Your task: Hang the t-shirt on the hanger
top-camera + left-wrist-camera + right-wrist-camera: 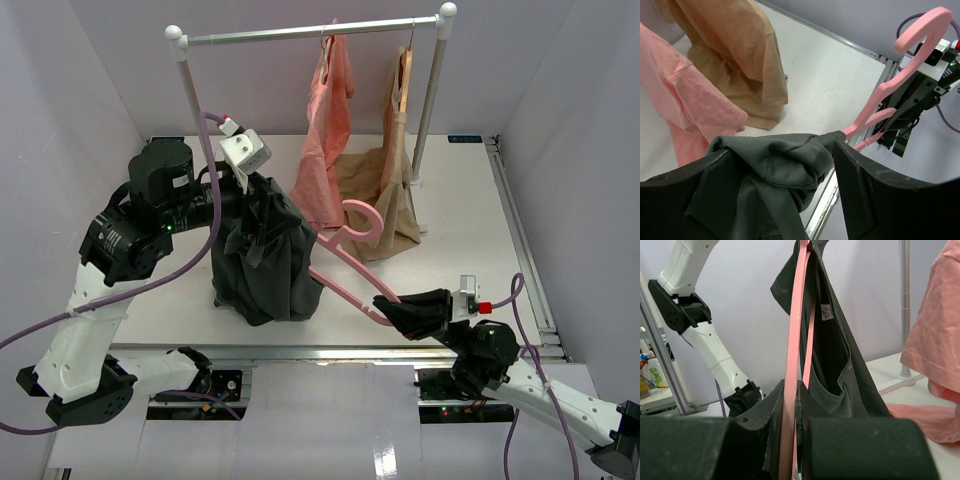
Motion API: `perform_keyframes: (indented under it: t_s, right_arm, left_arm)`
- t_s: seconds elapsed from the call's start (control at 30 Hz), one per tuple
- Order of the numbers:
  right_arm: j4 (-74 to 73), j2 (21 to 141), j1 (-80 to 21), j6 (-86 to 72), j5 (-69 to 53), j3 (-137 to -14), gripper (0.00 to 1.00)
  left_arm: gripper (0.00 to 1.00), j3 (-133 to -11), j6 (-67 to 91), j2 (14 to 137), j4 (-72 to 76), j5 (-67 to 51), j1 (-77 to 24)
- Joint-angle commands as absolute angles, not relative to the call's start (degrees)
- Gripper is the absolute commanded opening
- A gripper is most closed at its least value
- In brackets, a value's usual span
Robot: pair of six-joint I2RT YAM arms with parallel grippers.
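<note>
The dark grey t-shirt (265, 265) hangs bunched over the far end of the pink hanger (362, 208), its hem hanging above the table. My left gripper (250, 187) is at the top of the t-shirt. Its jaws stand wide open in the left wrist view, and the t-shirt (775, 160) lies loosely between the fingers (855, 185), draped over the hanger (922, 21). My right gripper (397, 305) is shut on the hanger's near end. The right wrist view shows the hanger (794, 340) clamped between the jaws of my right gripper (790, 390), with the t-shirt (840, 365) hanging off it beyond.
A clothes rack (310, 35) stands at the back of the table. A salmon-pink garment (325, 150) hangs from it, and a tan garment (385, 200) hangs on a wooden hanger (405, 75). The rack's left post (187, 85) rises close to my left arm. Walls enclose the table.
</note>
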State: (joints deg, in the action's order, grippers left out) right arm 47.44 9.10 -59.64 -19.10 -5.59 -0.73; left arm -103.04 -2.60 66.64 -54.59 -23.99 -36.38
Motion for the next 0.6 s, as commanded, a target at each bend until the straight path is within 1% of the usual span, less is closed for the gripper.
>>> perform_keyframes:
  t_s: [0.0, 0.13, 0.2, 0.3, 0.33, 0.4, 0.57]
  right_arm:
    - [59.5, 4.53, -59.77, -18.61, -3.82, 11.46, 0.08]
    - [59.5, 2.96, -59.77, -18.54, -2.64, 11.95, 0.08]
    - [59.44, 1.4, -59.77, -18.67, -1.53, 12.69, 0.08]
    - [59.24, -0.76, -59.82, -19.13, 0.64, 13.59, 0.08]
    - [58.97, -1.8, -59.78, -19.09, 2.04, 13.68, 0.08]
    - [57.94, -2.91, -59.84, -18.97, 3.23, 13.41, 0.08]
    - [57.28, -4.07, -59.77, -18.69, 6.77, 13.62, 0.08]
  left_arm:
    - [0.8, -104.54, -5.06, 63.81, -54.54, -24.72, -36.47]
    - [0.8, -102.66, -8.0, 61.7, -54.76, -27.86, -36.47]
    - [0.8, -99.83, -7.69, 59.61, -55.49, -25.22, -36.47]
    - [0.86, -96.28, -5.48, 58.28, -58.5, -23.07, -36.47]
    - [0.88, -95.78, -4.44, 58.68, -59.68, -23.65, -36.47]
    - [0.92, -95.77, -3.62, 60.49, -62.8, -28.55, -36.47]
    - [0.92, -96.09, -1.52, 61.29, -62.55, -30.59, -36.47]
